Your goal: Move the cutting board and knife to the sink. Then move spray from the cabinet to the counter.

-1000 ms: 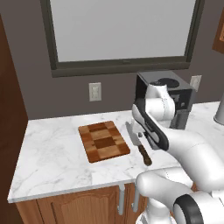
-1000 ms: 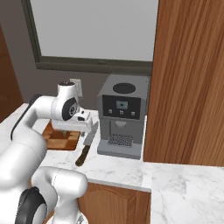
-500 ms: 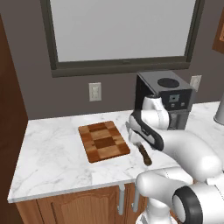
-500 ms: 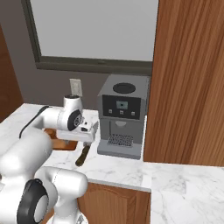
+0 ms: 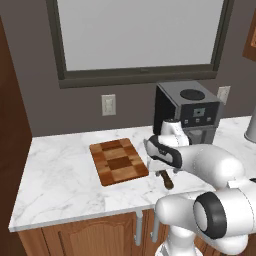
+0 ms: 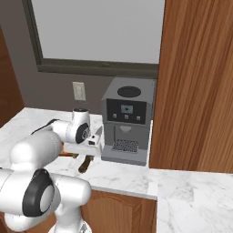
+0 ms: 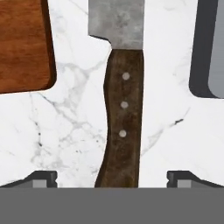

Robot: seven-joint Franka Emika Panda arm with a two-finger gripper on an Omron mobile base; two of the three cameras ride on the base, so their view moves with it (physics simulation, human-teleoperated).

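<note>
The knife (image 7: 123, 122) lies on the white marble counter (image 5: 60, 175), its dark brown handle toward me and its silver blade (image 7: 117, 21) pointing away. My gripper (image 7: 113, 179) hangs open just above the handle, one fingertip (image 7: 42, 178) on each side and neither touching it. From the base views the gripper (image 5: 161, 169) (image 6: 85, 156) is low over the knife handle (image 5: 167, 181) (image 6: 84, 164). The checkered cutting board (image 5: 119, 162) lies flat just left of the knife, and its corner (image 7: 24, 43) shows in the hand view. The sink and the spray are out of view.
A grey coffee machine (image 5: 188, 107) (image 6: 127, 120) stands close to the right of the knife, its base (image 7: 210, 48) near my right finger. A tall wooden panel (image 6: 200, 82) rises beyond it. A reddish-brown cabinet corner (image 5: 251, 35) shows at the upper right.
The hand has come down from the height of the coffee machine to just above the knife handle. Jaws stay open. Board and knife have not moved.
</note>
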